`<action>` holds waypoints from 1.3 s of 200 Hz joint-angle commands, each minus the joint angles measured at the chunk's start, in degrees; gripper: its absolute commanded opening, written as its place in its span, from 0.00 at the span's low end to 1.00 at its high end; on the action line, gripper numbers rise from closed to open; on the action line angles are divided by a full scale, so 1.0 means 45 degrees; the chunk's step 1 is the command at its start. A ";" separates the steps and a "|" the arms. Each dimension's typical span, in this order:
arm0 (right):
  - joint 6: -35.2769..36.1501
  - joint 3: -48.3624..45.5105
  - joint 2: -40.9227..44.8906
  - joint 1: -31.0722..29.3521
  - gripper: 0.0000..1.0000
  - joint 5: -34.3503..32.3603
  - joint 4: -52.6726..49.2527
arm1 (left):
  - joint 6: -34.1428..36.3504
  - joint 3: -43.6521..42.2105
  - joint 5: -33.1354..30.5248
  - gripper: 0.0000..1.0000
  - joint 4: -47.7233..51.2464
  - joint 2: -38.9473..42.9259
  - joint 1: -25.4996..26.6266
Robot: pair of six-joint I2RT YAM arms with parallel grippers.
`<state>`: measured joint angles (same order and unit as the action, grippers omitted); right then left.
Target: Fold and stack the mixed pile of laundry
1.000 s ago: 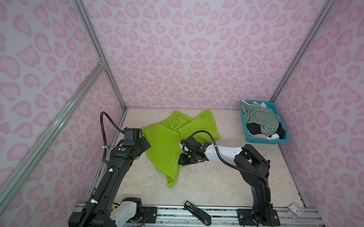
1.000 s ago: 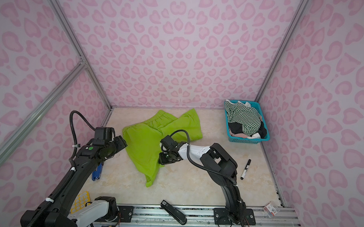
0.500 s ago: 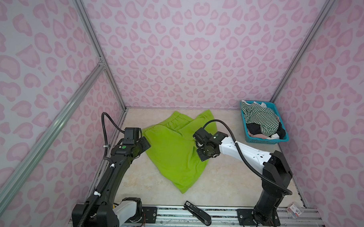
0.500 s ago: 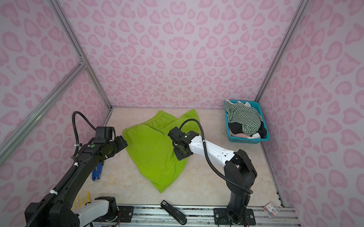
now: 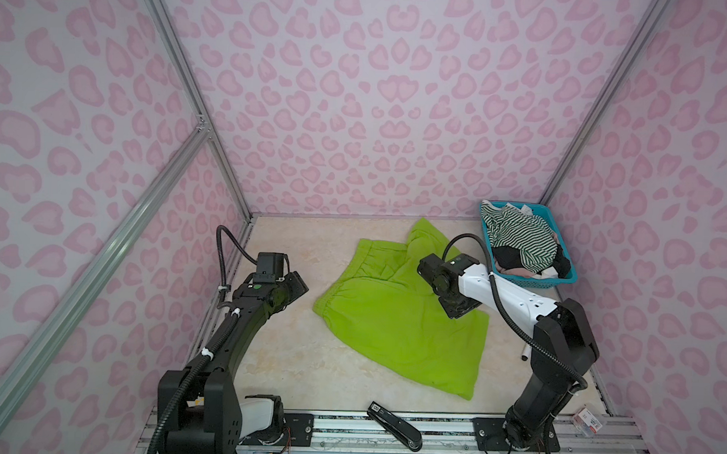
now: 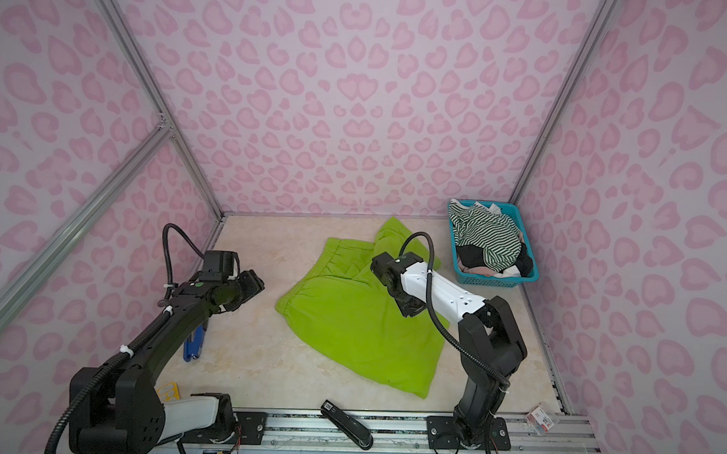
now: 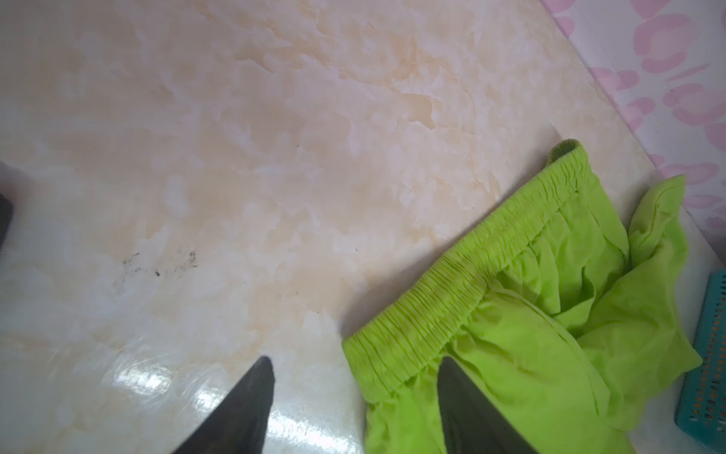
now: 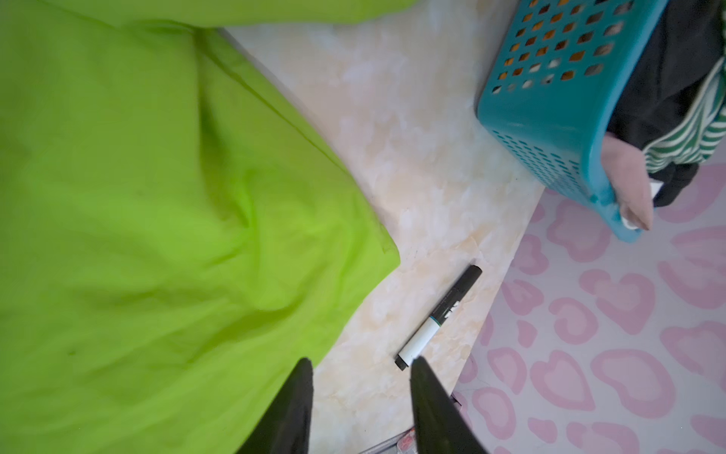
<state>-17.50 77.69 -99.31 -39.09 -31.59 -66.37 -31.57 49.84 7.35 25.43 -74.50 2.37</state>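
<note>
- The lime-green shorts (image 5: pixel 400 321) lay spread near the middle of the marble-look table (image 5: pixel 307 359) in both top views, outside the basket and apart from the other clothes.
- Their gathered elastic waistband (image 7: pixel 471 275) faced the left arm's side. One leg lay flat toward the front rail (image 5: pixel 450 426), and the other was crumpled toward the back wall (image 5: pixel 357 111).
- The left gripper (image 5: pixel 299 285) hovered just beside the waistband's near end, its jaws spread wide and empty. In the left wrist view one finger (image 7: pixel 243 408) was over bare table and the other over green cloth.
- The right gripper (image 5: pixel 461 311) hung over the shorts' right edge, jaws parted and pinching nothing. In the right wrist view bare table showed between its fingers (image 8: pixel 290 408). It did not touch the cloth.
- The rest of the laundry sat in the teal lattice basket (image 5: pixel 568 279) at the back right corner.
- In it, a green-and-white striped top (image 5: pixel 519 237) lay uppermost with a black garment (image 5: pixel 504 254) under it, and a beige-pink garment (image 8: pixel 624 184) drooped over the rim.
- A black-and-white marker (image 8: pixel 440 314) lay on the table to the right of the shorts, apart from them.
- A black stapler (image 5: pixel 394 424) rested on the front rail, and a blue-handled tool (image 6: pixel 193 344) lay on the table beside the left arm.
</note>
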 commanded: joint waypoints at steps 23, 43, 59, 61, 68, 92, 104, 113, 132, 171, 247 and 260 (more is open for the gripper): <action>-0.0677 -0.1737 0.1276 -0.0278 0.50 0.3244 0.1868 | 0.0590 0.0130 0.2069 0.68 -0.2256 -0.1787 0.0041; -0.1186 -0.3002 0.1789 -0.0282 0.50 0.4628 0.2972 | 0.0834 0.0382 0.3128 0.65 -0.2456 -0.2902 0.0444; -0.1617 -0.3989 0.2004 -0.0197 0.50 0.4951 0.3724 | 0.1089 0.0522 0.3286 0.64 -0.2220 -0.3439 0.1189; -0.1658 -0.4107 0.2023 -0.0165 0.50 0.5005 0.3823 | 0.1110 0.0519 0.3287 0.64 -0.2191 -0.3473 0.1294; -0.1790 -0.4501 0.2075 -0.0020 0.50 0.5242 0.4199 | 0.1172 0.0462 0.3205 0.64 -0.2140 -0.3574 0.1629; -0.2183 -0.5603 0.2090 0.0711 0.50 0.5966 0.5512 | 0.1182 0.0263 0.2549 0.61 -0.1577 -0.3662 0.2439; -0.2269 -0.5923 0.2021 0.0950 0.50 0.6078 0.5911 | 0.1036 0.0099 0.2130 0.58 -0.1166 -0.3601 0.2500; -0.2289 -0.6076 0.1924 0.1091 0.50 0.6183 0.6170 | 0.0984 -0.0073 0.1921 0.55 -0.0956 -0.3481 0.2501; -0.2234 -0.6088 0.1489 0.1320 0.50 0.6434 0.6569 | 0.0942 -0.0471 0.1800 0.52 -0.0652 -0.3086 0.2502; -0.1948 -0.5286 0.0212 0.1528 0.50 0.6360 0.6970 | 0.0747 -0.1181 0.1867 0.52 -0.0136 -0.2102 0.2555; -0.1458 -0.3833 -0.0687 0.1976 0.49 0.6162 0.6644 | 0.0576 -0.2162 0.1127 0.60 0.0546 -0.0821 0.2716; -0.1478 -0.4011 -0.0552 0.1977 0.49 0.6109 0.6626 | 0.0467 -0.2392 0.1002 0.61 0.0276 -0.0759 0.2721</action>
<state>-24.73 61.08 -101.58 -30.26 -3.66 -36.23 -28.49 40.40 14.59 26.57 -78.85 14.66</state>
